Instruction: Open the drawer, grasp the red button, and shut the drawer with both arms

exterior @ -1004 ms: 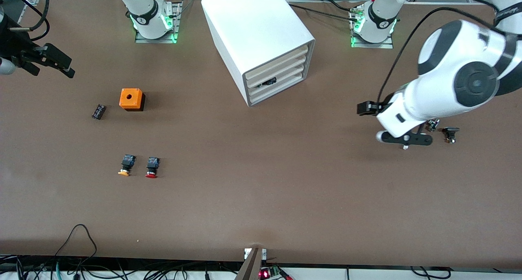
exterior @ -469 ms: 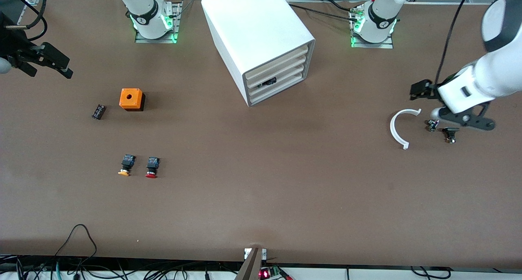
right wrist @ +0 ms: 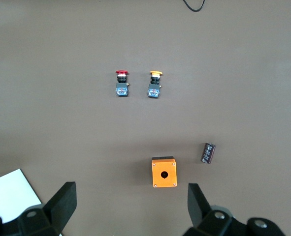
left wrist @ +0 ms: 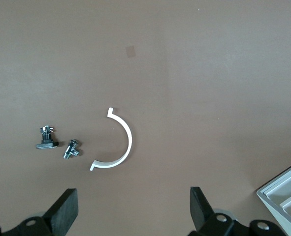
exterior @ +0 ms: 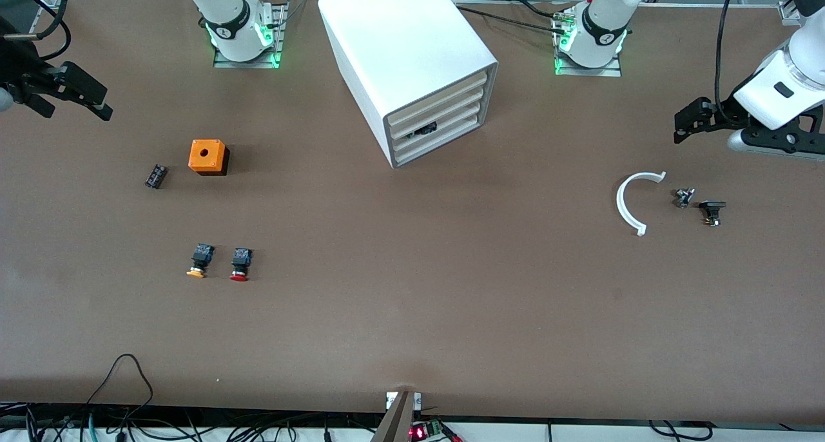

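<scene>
The button (exterior: pixel 240 263) lies on its side on the surface, red cap toward the front camera, near the right arm's end. It sits just beside its orange-capped twin (exterior: pixel 200 260), and the two do not touch. It looks small, light and rigid, hard plastic, so it should not crush. I'd guess the rounded cap is slick, so the squarer black-and-blue body is the better place to pinch, across its flat sides. The twin lies close on one side, but leaves enough room for a finger there.

Farther from the camera sit the orange cube (exterior: pixel 207 156) and a small black part (exterior: pixel 155 176) beside it.

The cabinet (exterior: pixel 412 62) stands mid-surface, all four drawers pushed in. One drawer (exterior: pixel 438 127) shows something dark at its front edge. The fronts look stiff and smooth with little to hook, so the pull may slip.

Right pincer (exterior: pixel 71 93) hangs over the right arm's end of the surface, fingers spread wide, holding nothing. Left pincer (exterior: pixel 693 118) hovers over the left arm's end, also wide open and empty, above a white arc (exterior: pixel 628 203) and two small metal bits (exterior: pixel 683 197).
</scene>
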